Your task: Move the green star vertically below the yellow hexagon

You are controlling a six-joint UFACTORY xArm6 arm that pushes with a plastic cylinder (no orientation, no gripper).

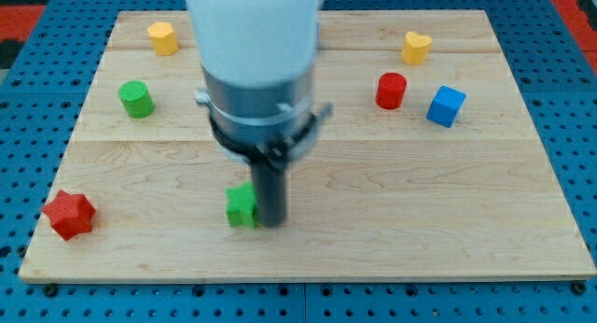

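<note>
My tip touches green star on its right side, bench bottom centre. Yellow hexagon top left, well apart. No hand on rig.

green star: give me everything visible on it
The green star is a small bright green block, plastic-looking with a matte, faintly ribbed surface. It lies flat on the wooden board, below the board's centre and toward the view's bottom. Its right side is hidden behind my tip, which stands immediately at its right and seems to touch it, so the star points are hard to count. No other block touches it; the yellow hexagon sits far off at the view's upper left.
</note>
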